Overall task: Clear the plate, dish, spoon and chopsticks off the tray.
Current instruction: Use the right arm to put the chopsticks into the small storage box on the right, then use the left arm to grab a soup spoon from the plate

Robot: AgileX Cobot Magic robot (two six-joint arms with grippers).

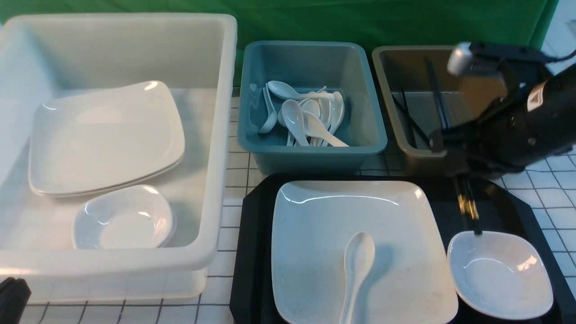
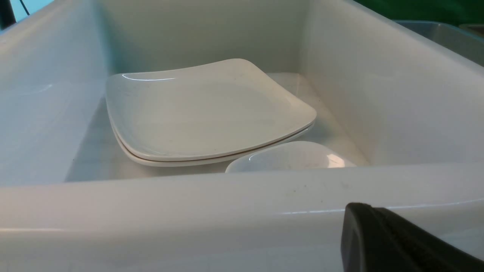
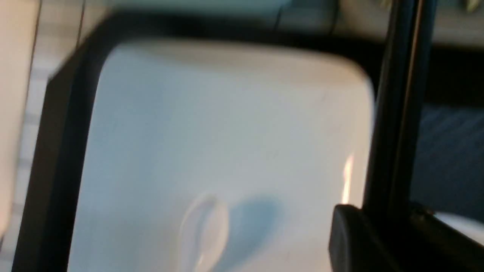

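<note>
The black tray (image 1: 256, 234) lies at the front right. On it the large white plate (image 1: 324, 234) carries the white spoon (image 1: 357, 265), handle toward me. The small dish (image 1: 499, 274) sits on the tray right of the plate. My right gripper (image 1: 456, 168) hovers over the tray's far right, shut on the black chopsticks (image 1: 468, 204), which slant down with their lower tips at the dish's far rim. In the right wrist view the chopsticks (image 3: 399, 113) run between the fingers (image 3: 351, 234), just right of the plate (image 3: 227, 132). My left gripper (image 1: 11, 294) rests shut at the near left.
A big white tub (image 1: 216, 135) on the left holds two stacked plates and a small dish. Behind the tray stand a teal tub (image 1: 310, 153) with several spoons and a brown tub (image 1: 396, 90) with chopsticks. My left gripper (image 2: 359, 217) sits just outside the white tub's near wall.
</note>
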